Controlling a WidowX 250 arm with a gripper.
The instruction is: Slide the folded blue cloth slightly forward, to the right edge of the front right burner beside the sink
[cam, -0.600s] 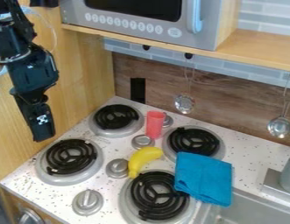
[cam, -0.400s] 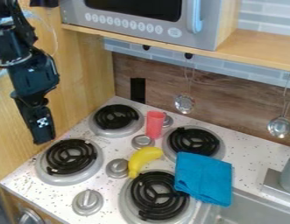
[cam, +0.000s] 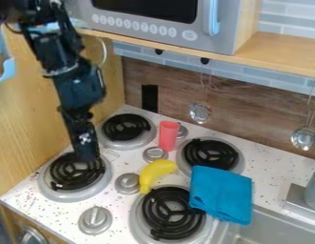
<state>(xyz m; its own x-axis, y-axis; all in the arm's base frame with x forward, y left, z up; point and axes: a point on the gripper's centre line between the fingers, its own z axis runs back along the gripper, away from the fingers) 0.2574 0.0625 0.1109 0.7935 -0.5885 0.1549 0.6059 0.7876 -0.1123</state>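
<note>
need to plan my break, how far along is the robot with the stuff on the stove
Done: no finished step is evident. In hand: nothing visible; the gripper hangs over the lower-left burner. Left: the banana, red cup and blue cloth all sit away from the gripper, so any handling of them looks undone.

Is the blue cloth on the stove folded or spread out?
Folded: the blue cloth lies as a compact, roughly rectangular bundle with layered edges, partly over the front burner.
</note>
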